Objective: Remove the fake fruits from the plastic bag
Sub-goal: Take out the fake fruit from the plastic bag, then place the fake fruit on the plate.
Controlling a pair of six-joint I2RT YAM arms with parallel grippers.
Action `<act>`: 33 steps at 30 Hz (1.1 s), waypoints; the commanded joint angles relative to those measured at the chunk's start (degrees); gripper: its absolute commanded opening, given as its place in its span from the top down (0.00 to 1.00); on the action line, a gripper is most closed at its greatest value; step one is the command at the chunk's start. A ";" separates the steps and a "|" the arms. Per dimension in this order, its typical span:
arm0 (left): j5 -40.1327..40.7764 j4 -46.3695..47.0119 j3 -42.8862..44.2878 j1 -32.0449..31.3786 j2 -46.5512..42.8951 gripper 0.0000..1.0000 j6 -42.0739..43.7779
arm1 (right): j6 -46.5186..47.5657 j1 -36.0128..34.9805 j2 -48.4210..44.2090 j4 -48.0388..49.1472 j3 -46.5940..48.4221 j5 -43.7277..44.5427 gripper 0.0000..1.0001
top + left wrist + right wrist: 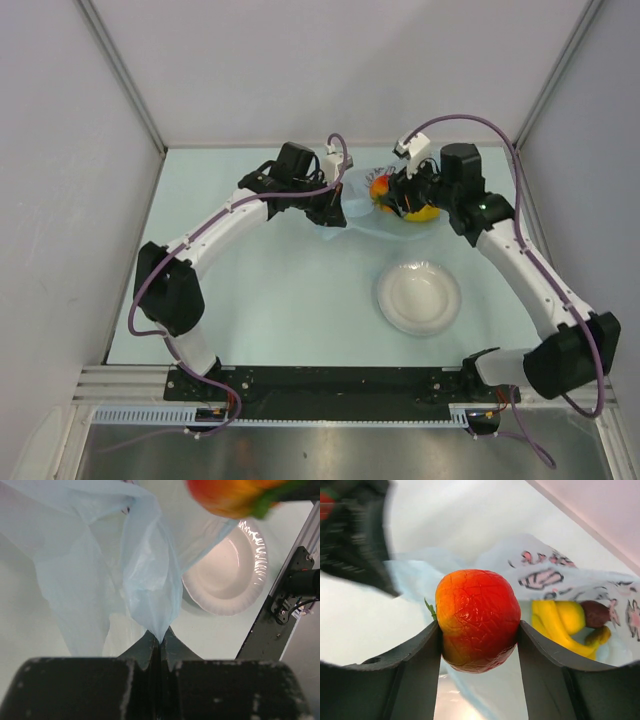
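The light-blue plastic bag (362,212) lies at the back of the table between both arms. My left gripper (159,641) is shut on a pinched fold of the bag (150,580), holding it up. Between the fingers of my right gripper (479,635) sits a red and orange fake fruit (477,619) with a green leaf, gripped on both sides; it also shows from above (382,188) and as a blur (230,497). Inside the bag's printed mouth lie a yellow banana (555,622) and a dark purple-brown fruit (596,613).
A round white plate (418,297) sits on the table in front of the bag, near the right arm; it shows behind the bag (227,572) in the left wrist view. White walls enclose the table on three sides.
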State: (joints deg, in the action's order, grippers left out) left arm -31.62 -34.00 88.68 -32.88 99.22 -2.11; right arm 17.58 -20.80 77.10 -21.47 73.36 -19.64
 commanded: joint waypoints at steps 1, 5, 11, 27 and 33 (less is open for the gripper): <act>-0.02 0.69 2.02 -0.34 0.01 0.97 1.67 | 0.78 -0.20 -3.96 -13.29 1.08 -11.02 0.73; -0.64 0.43 2.28 -0.34 0.62 0.95 1.41 | 7.96 0.31 -3.02 -26.05 1.08 -19.71 0.72; -0.81 0.07 2.28 -0.34 0.89 0.94 1.58 | 17.38 1.11 3.48 -41.96 -0.23 -25.27 0.72; 0.94 -1.16 0.79 -0.34 -0.17 0.91 4.57 | 30.23 9.72 25.46 -51.83 -1.64 -25.71 0.71; 0.94 -1.07 0.70 -0.43 0.09 0.91 4.83 | 29.70 11.48 30.21 -51.12 -1.82 -24.22 0.35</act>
State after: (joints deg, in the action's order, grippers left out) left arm -30.63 -35.29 88.71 -32.91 100.18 1.10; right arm 46.30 -9.93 105.12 -71.72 71.68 -44.27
